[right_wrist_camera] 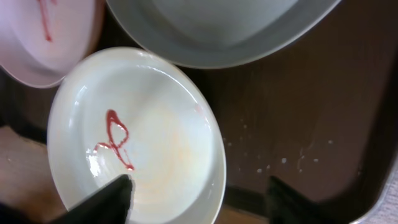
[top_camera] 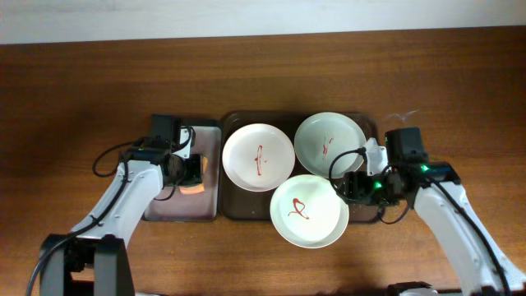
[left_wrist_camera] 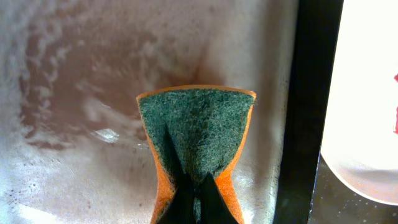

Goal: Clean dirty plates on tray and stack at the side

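Note:
Three white plates with red sauce squiggles lie on the dark brown tray: one at the left, a faintly greenish one at the back right, one at the front overhanging the tray's front rim. My right gripper is open, its fingers straddling the front plate's right rim. My left gripper is shut on an orange sponge with a green scrub face, held over the small tray's wet, soapy inside.
The smaller black-rimmed tray with pinkish-grey inside sits left of the brown tray, its black rim between the sponge and the left plate. Wooden table all around. Crumbs speckle the brown tray floor.

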Controlling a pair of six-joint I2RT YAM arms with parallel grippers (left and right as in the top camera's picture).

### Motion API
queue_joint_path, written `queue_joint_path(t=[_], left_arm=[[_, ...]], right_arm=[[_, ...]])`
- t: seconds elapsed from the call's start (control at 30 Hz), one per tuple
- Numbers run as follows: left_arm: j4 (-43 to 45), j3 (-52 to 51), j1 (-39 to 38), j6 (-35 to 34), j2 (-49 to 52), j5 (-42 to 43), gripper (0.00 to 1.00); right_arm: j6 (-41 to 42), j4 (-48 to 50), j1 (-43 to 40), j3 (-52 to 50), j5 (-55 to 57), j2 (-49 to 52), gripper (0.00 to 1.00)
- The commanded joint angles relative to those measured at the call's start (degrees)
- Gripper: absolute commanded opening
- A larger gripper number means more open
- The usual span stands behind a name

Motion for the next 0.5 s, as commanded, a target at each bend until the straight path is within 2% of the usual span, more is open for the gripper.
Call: queue_joint_path(t=[0.0,0.13,0.17,0.2,0.27,0.33,0.4,0.47], left_arm=[[-0.04,-1.18,0.00,-2.23,0.22,0.96,0.00],[-0.04,-1.18,0.00,-2.23,0.22,1.03,0.00],[-0.04,-1.18,0.00,-2.23,0.22,1.22,0.00],[-0.02,-1.18,0.02,-2.23,0.22,1.90,0.00],[0.22,-1.16,0.02,-2.23,0.22,2.27,0.00],[0.15,-1.09,0.02,-2.23,0.02,2.29,0.00],[0.15,-0.92,0.02,-2.23,-0.72,2.29,0.00],[0.15,-0.61,0.02,-2.23,-2.40,2.27,0.00]], right_arm=[[0.17,-0.17,0.48,0.70,-0.63,6.56,0.55],[0.17,0.85,0.48,0.70,-0.70,14.91,0.39],[0.17,1.01,0.48,0.70,-0.79,15.47,0.36],[0.20,1.33,0.48,0.70,-0.94,16.39,0.28],[0.20,1.90,0.48,0.72,-1.11,16.46,0.25],[0.26,2.40,0.48,0.72,-1.14,16.46,0.12],[0.42,2.71,0.48,0.72,-1.11,16.46,0.05],[0.42,3.26,0.48,0.72,-1.11,16.46,0.04]])
